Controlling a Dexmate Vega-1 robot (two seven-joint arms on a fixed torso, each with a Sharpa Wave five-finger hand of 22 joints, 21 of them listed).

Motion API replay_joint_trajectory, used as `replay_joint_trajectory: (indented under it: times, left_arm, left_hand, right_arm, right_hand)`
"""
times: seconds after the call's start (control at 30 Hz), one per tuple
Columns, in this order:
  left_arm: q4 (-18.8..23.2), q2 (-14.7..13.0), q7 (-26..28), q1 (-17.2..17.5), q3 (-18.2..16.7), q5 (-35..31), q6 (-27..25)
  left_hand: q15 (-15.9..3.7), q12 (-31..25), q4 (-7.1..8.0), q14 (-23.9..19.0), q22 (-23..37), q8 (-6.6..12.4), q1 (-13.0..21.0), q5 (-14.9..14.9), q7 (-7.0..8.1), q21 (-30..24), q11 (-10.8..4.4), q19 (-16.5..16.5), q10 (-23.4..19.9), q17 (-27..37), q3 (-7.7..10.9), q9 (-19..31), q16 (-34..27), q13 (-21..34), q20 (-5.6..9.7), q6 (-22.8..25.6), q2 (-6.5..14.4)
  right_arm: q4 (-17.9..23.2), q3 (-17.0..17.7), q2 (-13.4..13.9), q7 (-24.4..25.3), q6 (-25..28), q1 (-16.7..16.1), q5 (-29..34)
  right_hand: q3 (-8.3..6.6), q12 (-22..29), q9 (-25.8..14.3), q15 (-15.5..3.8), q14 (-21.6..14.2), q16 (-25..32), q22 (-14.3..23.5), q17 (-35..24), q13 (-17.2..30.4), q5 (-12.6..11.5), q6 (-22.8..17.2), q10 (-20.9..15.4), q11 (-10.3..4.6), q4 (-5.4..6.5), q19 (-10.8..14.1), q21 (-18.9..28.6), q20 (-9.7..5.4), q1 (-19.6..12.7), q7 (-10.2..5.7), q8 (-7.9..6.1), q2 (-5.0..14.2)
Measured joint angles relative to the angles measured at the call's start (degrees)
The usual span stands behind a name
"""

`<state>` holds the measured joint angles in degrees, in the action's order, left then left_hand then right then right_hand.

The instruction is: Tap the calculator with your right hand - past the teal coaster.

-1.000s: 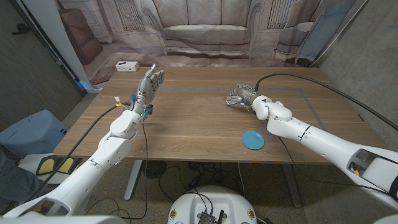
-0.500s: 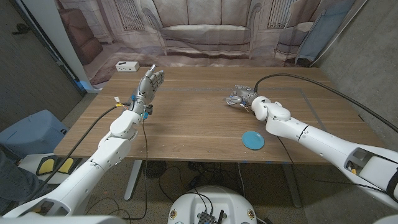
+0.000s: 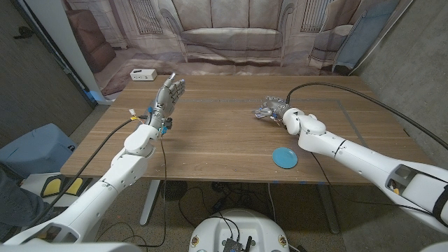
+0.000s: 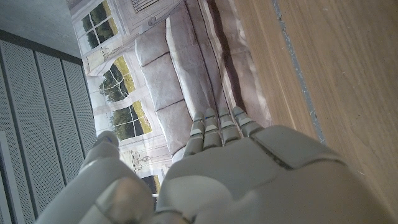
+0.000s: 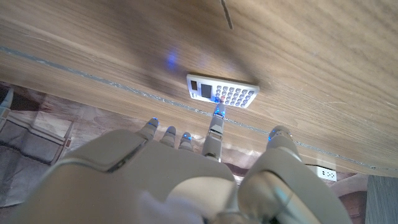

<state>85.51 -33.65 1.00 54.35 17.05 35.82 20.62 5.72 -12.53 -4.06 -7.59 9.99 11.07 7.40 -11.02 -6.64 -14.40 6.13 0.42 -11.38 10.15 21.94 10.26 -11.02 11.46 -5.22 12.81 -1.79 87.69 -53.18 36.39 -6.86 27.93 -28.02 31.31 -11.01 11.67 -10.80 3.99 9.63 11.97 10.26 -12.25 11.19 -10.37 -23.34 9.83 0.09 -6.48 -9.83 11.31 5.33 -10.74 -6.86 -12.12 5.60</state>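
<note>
Wooden table (image 3: pixel 224 143) w/ teal coaster (image 3: pixel 284 157), sofa-print backdrop (image 3: pixel 224 35) behind.

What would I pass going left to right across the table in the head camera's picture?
White power strip → left hand → right hand → teal coaster. The calculator lies hidden under the right hand there.

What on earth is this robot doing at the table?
The robot's right hand is stretched over the far side of the wooden table, beyond a round teal coaster. Its wrist camera shows a fingertip reaching to a small white calculator with grey keys; whether they touch is unclear. The left hand is raised above the table, fingers forward, holding nothing.
</note>
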Motion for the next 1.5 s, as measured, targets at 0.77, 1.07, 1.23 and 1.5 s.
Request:
replay_joint_trajectory:
  times: [0.77, 1.07, 1.23, 1.5]
  left_arm:
    - [-0.3, 0.2, 0.0, -0.1, 0.1, 0.3, -0.4]
    - [-0.6, 0.2, -0.3, -0.4, 0.2, 0.4, -0.4]
    - [-0.9, 0.3, -0.5, -0.5, 0.2, 0.6, -0.4]
    - [-1.1, 0.4, -0.7, -0.6, 0.3, 0.7, -0.4]
  left_hand:
    - [0.00, 0.0, -0.15, 0.0, 0.0, 0.00, 0.0, 0.0, -0.11, 0.4, -0.11, 0.3, -0.1, 0.0, 0.15, 0.0, 0.0, 0.0, -0.31, 0.1, 0.0]
    - [0.00, 0.0, -0.39, 0.0, 0.0, 0.00, 0.0, 0.2, 0.19, 0.4, -0.31, 0.3, -0.3, 0.0, -0.10, 0.0, 0.0, 0.0, -0.31, 0.4, 0.0]
    - [0.00, 0.0, -0.39, 0.0, 0.0, 0.00, 0.0, 0.2, 0.19, 0.6, -0.31, 0.3, -0.3, 0.0, -0.10, 0.0, 0.0, 0.0, -0.31, 0.4, 0.0]
    - [0.00, 0.0, -0.39, 0.0, 0.0, 0.00, 0.0, 0.2, 0.19, 0.8, -0.23, 0.3, -0.4, 0.0, -0.10, 0.0, 0.0, 0.0, -0.30, 0.4, 0.0]
  right_arm:
    - [-0.9, -2.3, -0.1, -0.6, 0.4, 1.1, 3.0]
    - [-1.1, -3.6, -0.1, -0.8, 1.0, 1.4, 6.1]
    - [-1.3, -4.2, -0.1, -1.1, 1.5, 1.5, 7.4]
    - [-1.6, -4.4, -0.3, -1.8, 1.8, 1.5, 8.2]
  right_hand:
    - [0.00, 0.2, 0.0, 0.00, 0.0, 0.3, 0.0, 0.0, 0.0, 0.0, -1.9, 0.0, 0.01, 0.00, 0.0, 0.0, 0.00, 0.0, -0.76, -0.10, 0.00]
    - [0.00, 0.7, 0.0, 0.00, 0.0, 0.8, 0.0, -0.2, 0.0, 0.0, -4.1, 0.0, 0.01, 0.00, 0.0, 0.4, 0.00, 0.4, -0.62, -0.48, -0.38]
    - [0.00, 0.7, 0.0, 0.00, 0.0, 0.8, 0.0, -0.2, 0.0, 0.0, -4.1, 0.0, 0.01, 0.00, 0.0, 0.4, 0.00, 0.9, -0.60, -0.65, -0.38]
    - [0.17, 0.7, 0.1, 0.00, 0.0, 0.8, 0.0, -0.2, 0.0, 0.0, -4.5, 0.0, 0.01, 0.17, 0.0, 0.4, 0.00, 1.1, -0.81, -0.64, -0.62]
